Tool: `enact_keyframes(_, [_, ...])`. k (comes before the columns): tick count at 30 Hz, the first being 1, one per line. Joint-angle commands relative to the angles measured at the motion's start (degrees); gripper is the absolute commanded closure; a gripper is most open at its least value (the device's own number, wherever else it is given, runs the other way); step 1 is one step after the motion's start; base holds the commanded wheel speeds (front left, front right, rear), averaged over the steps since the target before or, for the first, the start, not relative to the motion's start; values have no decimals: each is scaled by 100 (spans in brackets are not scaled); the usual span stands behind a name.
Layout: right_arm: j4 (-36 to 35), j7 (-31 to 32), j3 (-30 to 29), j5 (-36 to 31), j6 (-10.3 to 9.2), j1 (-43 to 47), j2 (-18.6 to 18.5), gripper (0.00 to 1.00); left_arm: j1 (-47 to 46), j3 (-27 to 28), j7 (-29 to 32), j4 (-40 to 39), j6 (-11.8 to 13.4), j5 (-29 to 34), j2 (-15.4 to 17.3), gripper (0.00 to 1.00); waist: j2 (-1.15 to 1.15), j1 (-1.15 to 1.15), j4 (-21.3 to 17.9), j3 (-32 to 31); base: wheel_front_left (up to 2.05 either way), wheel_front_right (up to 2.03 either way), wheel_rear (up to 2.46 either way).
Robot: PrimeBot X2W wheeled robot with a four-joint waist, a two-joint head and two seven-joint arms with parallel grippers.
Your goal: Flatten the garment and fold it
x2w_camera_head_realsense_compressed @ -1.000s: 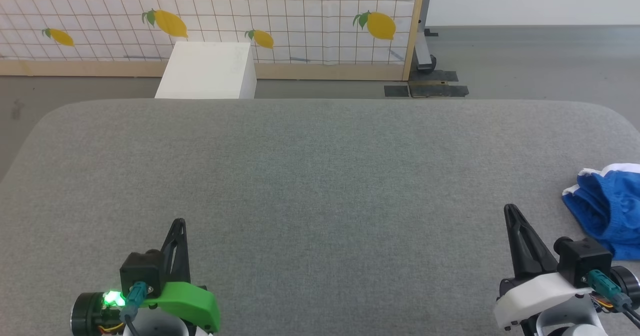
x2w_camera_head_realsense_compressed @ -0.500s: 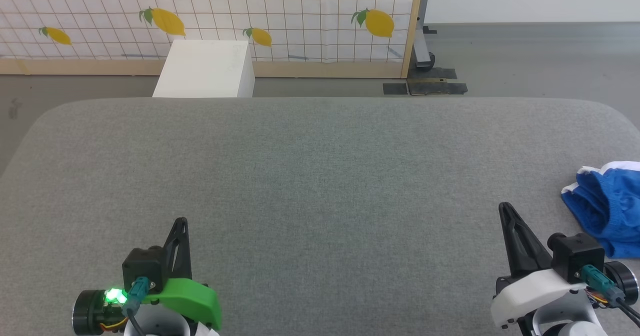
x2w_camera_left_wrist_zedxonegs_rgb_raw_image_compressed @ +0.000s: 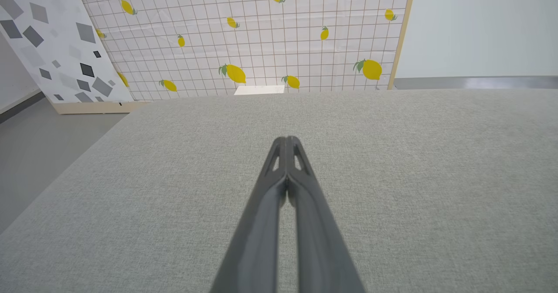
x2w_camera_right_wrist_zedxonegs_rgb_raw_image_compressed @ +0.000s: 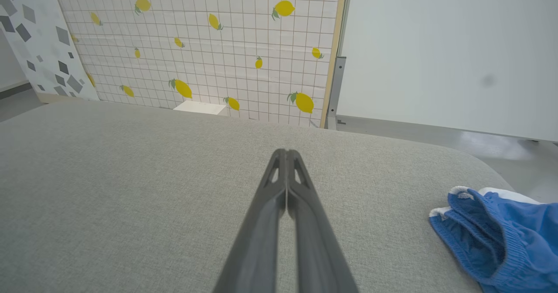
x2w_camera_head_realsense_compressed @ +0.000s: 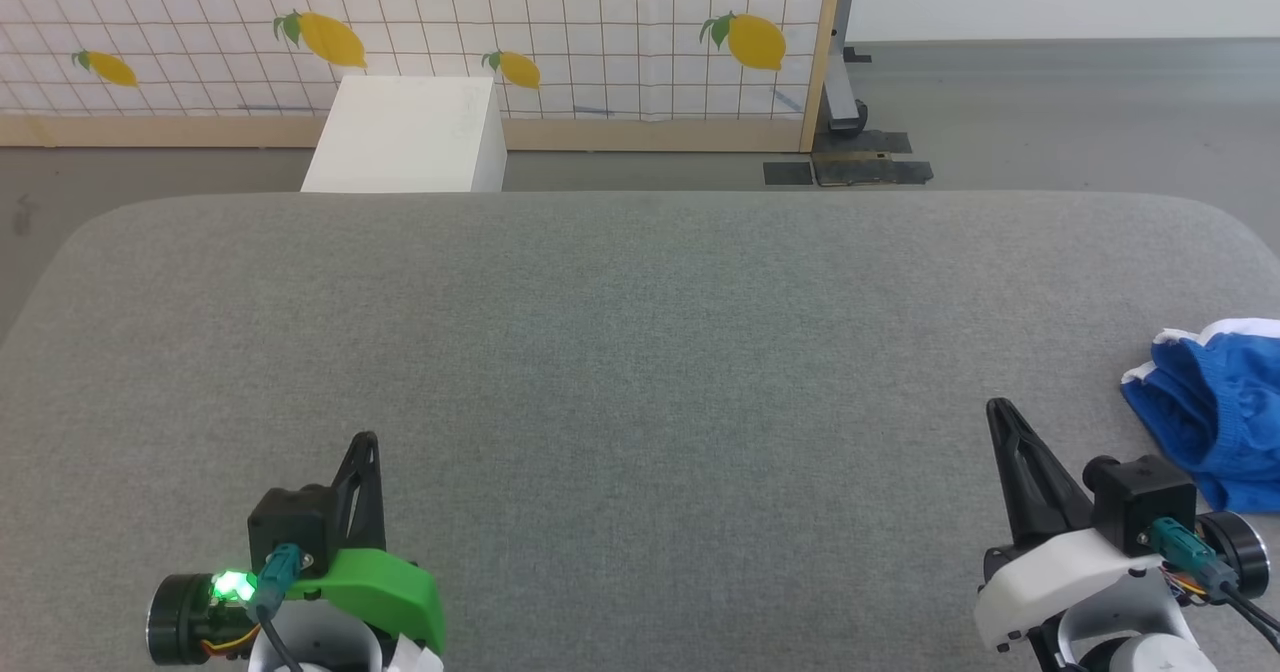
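The tabletop (x2w_camera_head_realsense_compressed: 640, 332) is bounded by rounded far corners, and broad bare cloth is left between the arms. The shorts (x2w_camera_head_realsense_compressed: 1215, 422) are bunched near its right edge, just beside the right jaws and apart from them. The left jaws and right jaws are clenched tip to tip, with nothing held. The shorts' white trim is shown in the right wrist view. A grey-patterned panel (x2w_camera_left_wrist_zedxonegs_rgb_raw_image_compressed: 52, 44) is shown in the left wrist view.

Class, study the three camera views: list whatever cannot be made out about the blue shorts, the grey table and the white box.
- The garment: the head view's right edge cuts it off, and so do the right wrist view's right and bottom edges, so its full shape is unknown.
- The grey table: its right end runs past the head view's edge.
- The white box: the table's far edge hides its base.
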Motion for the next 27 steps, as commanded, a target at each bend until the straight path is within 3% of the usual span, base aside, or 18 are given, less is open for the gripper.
enact_keyframes(1, [-44,42,20,-69,-8,-83,13,100,-119,-2,45,-37,-42,77,-34,100,0,0,-2,3,0,0,0])
enact_keyframes(27, [-94,193,80,-136,-9,-121,15,100,-156,-10,196,-77,-48,99,-47,100,0,0,-23,30,0,0,0])
